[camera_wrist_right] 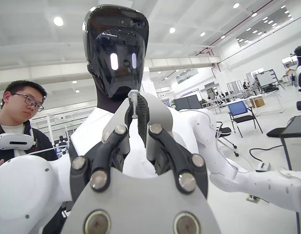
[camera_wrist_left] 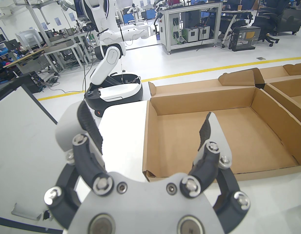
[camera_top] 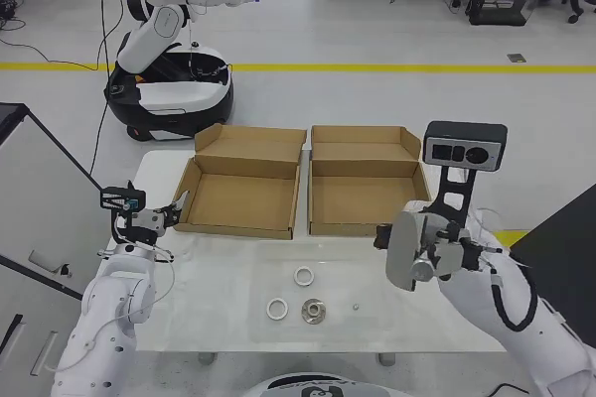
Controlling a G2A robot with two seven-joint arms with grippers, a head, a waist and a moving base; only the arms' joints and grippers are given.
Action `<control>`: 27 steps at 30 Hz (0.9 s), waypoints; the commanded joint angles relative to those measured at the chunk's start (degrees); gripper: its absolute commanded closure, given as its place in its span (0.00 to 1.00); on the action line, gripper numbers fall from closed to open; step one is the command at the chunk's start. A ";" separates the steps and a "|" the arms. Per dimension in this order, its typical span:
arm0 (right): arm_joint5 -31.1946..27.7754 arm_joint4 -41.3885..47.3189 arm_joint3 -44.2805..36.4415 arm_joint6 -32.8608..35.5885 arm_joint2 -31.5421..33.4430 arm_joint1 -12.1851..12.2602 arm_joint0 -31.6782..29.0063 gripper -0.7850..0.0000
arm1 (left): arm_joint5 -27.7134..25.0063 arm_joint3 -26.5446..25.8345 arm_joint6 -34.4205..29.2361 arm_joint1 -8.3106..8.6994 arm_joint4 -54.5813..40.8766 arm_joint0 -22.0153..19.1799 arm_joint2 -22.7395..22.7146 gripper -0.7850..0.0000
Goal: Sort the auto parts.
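Over the table (camera_top: 228,298) on the right, a bolt (camera_wrist_right: 133,103) was pinched by its shank in the right gripper (camera_wrist_right: 135,109); the left gripper (camera_wrist_left: 146,119) was spread beside the left box (camera_top: 240,198). Bolt could be dropped if tilted: thin shank.

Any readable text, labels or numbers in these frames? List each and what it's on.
No text can be read.
Left box and right box: plain cardboard, no print shows.
Blue signs on the far wall: too small to read.
Board far back in the hall: marks too small to read.
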 commanded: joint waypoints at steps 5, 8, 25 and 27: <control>-0.42 -2.00 1.58 -0.42 -0.21 -1.10 0.29 1.00 | 0.00 0.00 0.00 0.00 0.00 0.00 0.00 0.00; 0.33 -4.61 2.64 -1.67 0.02 -1.46 0.38 1.00 | 0.00 0.00 0.00 0.00 0.00 0.00 0.00 0.00; 2.46 -11.01 2.44 -5.88 0.69 -2.12 -0.06 1.00 | 0.00 0.00 0.00 0.00 0.00 0.00 0.00 0.00; 2.46 -11.01 2.44 -5.88 0.69 -2.12 -0.06 1.00 | 0.00 0.00 0.00 0.00 0.00 0.00 0.00 0.00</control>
